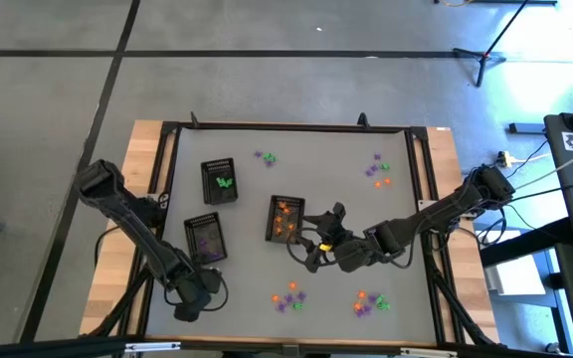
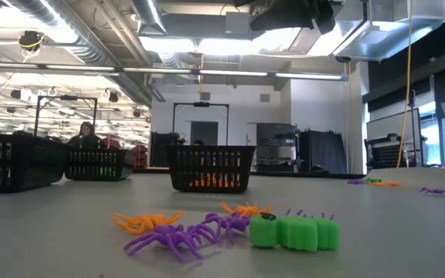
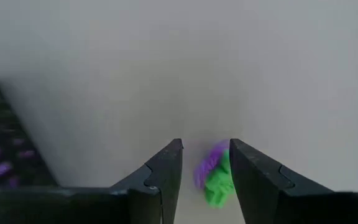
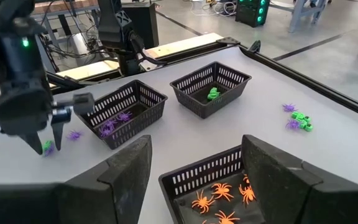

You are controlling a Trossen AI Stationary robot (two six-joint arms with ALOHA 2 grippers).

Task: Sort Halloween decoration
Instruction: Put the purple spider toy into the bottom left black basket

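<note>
Three black mesh trays are laid out on the grey table (image 1: 296,159), so the orange-spider tray (image 1: 285,219) gets used as the landmark here. The right gripper (image 4: 194,171) is held high above that tray's near rim, jaws spread wide with nothing between them, and orange spiders (image 4: 219,193) can be seen lying flat inside, legs splayed every which way.

Out beyond that tray, the purple-spider tray (image 4: 123,112) and the green-trinket tray (image 4: 210,87) are set side by side, well apart from it. The left gripper (image 4: 45,134) is moving beyond the purple-spider tray, on the side away from the orange one, tips pointed down at the table. Its fingers (image 3: 166,171) are parted, and a small green and purple trinket (image 3: 215,174) is seen on the table in the gap between them, its long axis running roughly along the fingers. Whether it's touched by either finger can't be told.

Loose trinket clusters (image 1: 286,296) are scattered elsewhere on the table, well clear of the orange tray.
</note>
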